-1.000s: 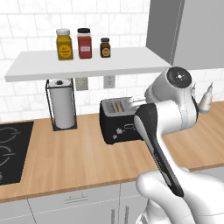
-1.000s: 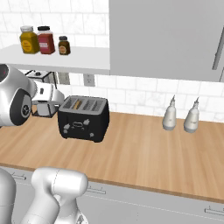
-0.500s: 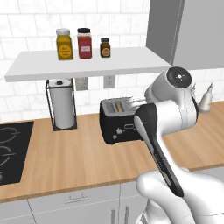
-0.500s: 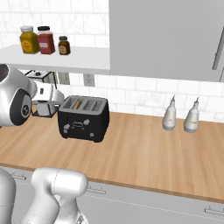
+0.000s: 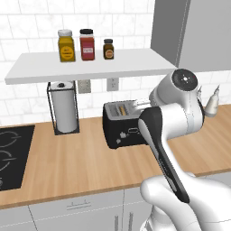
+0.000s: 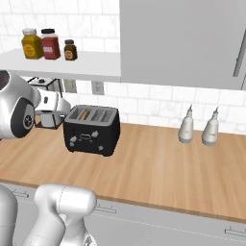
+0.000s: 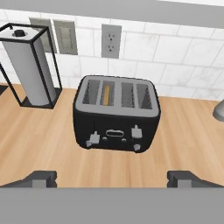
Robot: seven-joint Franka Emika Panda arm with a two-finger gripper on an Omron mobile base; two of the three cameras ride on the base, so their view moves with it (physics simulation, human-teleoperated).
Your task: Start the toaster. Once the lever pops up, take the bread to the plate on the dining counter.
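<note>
Left base view: the white arm (image 5: pixel 173 131), glossy with dark joints, bends across the front of the black boxy toaster (image 5: pixel 122 125), covering its right part. The toaster stands on a light wood counter (image 5: pixel 76 162) under a white tiled wall. To the arm's left, a paper towel roll (image 5: pixel 64 107) stands in a black wire frame, with a black hob (image 5: pixel 12 153) farther left. Three spice jars (image 5: pixel 85 44) sit on a white shelf (image 5: pixel 90 65) above.

Right base view: the toaster (image 6: pixel 92 129) stands just right of the arm's rounded elbow (image 6: pixel 19 110), its grey slotted top showing a tan edge. Two grey bottles (image 6: pixel 198 127) stand well to the right, beneath a flat grey cabinet (image 6: pixel 182 43).

Hand view: the gripper (image 7: pixel 113 178) hangs with its dark fingertips (image 7: pixel 40 178) wide apart and nothing between them. The toaster (image 7: pixel 116 114) lies straight ahead, between the tips and apart from them, rounded corners, light levers and knobs on its front. The bread (image 7: pixel 106 94), a thin golden slice, stands in the second slot from the left. The towel roll (image 7: pixel 29 72) is ahead to the left; outlets (image 7: pixel 110 40) dot the tiles.
</note>
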